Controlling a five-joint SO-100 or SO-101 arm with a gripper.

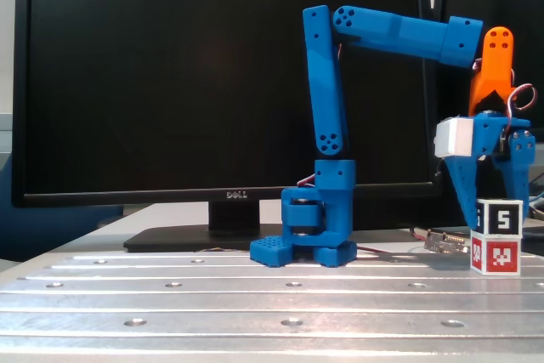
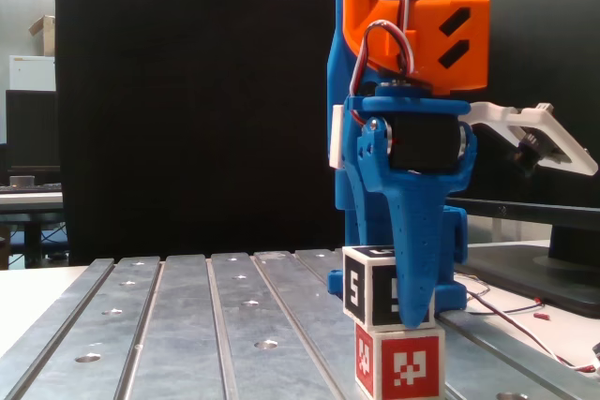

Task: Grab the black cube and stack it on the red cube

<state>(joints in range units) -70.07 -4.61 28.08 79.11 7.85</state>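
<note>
The black cube [image 1: 507, 217] with a white "5" sits on top of the red cube [image 1: 495, 254] at the right of the table. In the other fixed view the black cube [image 2: 367, 289] rests on the red cube [image 2: 403, 367], shifted a little to the left. My blue gripper [image 1: 497, 220] points straight down over the stack, with one finger on each side of the black cube. Its fingers press against the cube's sides. In the other fixed view the gripper [image 2: 412, 311] shows its near finger [image 2: 417, 259], which covers the right part of the cube's face, and part of the far finger behind it.
The arm's blue base [image 1: 314, 244] stands left of the stack on the slotted metal table [image 1: 255, 303]. A Dell monitor [image 1: 221, 82] stands behind. A small metal part and wires [image 1: 442, 242] lie just left of the cubes. A white bracket [image 2: 539, 133] juts out at right.
</note>
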